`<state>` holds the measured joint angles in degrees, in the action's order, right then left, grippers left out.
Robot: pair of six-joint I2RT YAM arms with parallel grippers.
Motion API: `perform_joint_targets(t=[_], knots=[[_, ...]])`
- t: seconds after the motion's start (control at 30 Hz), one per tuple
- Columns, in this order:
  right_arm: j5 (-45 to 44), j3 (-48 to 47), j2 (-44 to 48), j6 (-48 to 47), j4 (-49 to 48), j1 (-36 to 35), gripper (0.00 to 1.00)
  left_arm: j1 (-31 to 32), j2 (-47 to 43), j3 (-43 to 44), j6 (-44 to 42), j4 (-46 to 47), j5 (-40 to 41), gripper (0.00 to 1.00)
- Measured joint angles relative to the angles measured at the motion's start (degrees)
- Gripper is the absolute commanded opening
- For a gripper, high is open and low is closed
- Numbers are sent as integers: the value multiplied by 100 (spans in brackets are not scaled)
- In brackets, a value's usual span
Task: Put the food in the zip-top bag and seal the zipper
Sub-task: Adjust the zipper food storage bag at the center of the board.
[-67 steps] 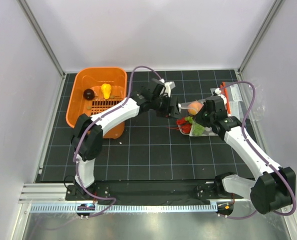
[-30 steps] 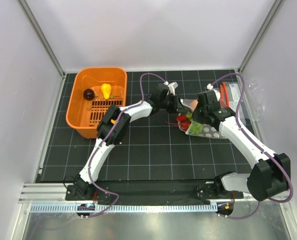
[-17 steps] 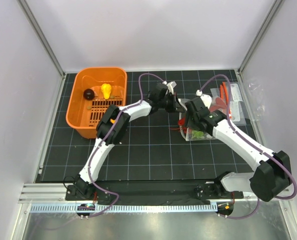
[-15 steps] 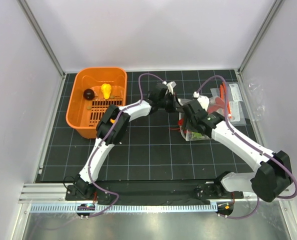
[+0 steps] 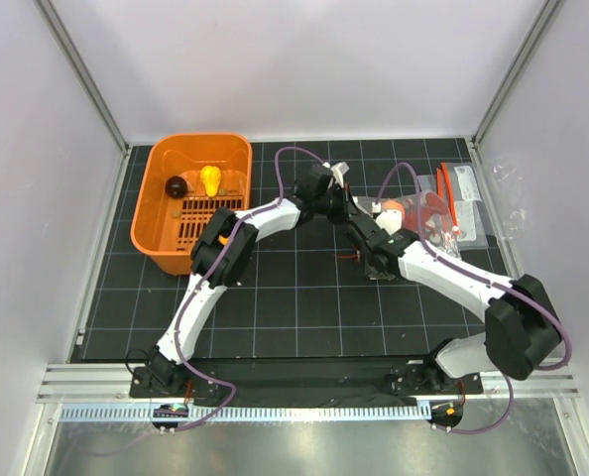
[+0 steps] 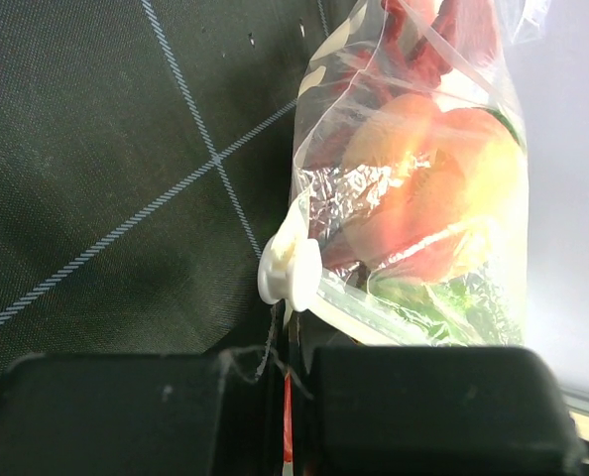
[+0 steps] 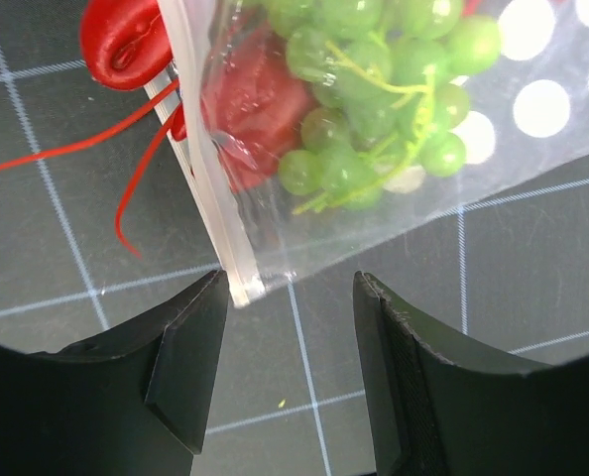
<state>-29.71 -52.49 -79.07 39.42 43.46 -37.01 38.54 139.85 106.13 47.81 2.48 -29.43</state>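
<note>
Left end effector (image 6: 290, 359) is clamped on the zip-top bag (image 6: 324, 188) edge; right end effector (image 7: 290, 307) stands apart around the zipper (image 7: 211, 178) end.

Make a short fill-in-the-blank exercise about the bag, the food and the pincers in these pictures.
1. The grape bunch in the zip-top bag is coloured ____.
2. The right pincer has its jaws ____, close to the end of the zipper.
3. The thin feelers of the lobster lie ____ the bag, on the mat.
4. The yellow toy lies in the ____ basket.
Missing words: green; open; outside; orange.
</note>
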Motion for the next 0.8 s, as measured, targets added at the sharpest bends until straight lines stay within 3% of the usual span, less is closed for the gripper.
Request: perform_joint_targets(t=[0.37,0.5,0.53,0.63,0.8], knots=[[-256,-284,-992,-11,-179,-2,53,-7,-4,0,-26,-70,-22,0],[-492,-490,-1327,-22,-15,-2,30,-4,-20,0,-44,-85,-24,0],[-573,-549,-1362,-22,48,-2,20,-4,-24,0,-50,-92,-26,0],[-807,-647,-1338,-13,227,-2,1,-7,-39,4,-105,-155,-22,0],[-935,-798,-1073,2,522,-2,1,-22,-81,221,-319,-671,-9,0]])
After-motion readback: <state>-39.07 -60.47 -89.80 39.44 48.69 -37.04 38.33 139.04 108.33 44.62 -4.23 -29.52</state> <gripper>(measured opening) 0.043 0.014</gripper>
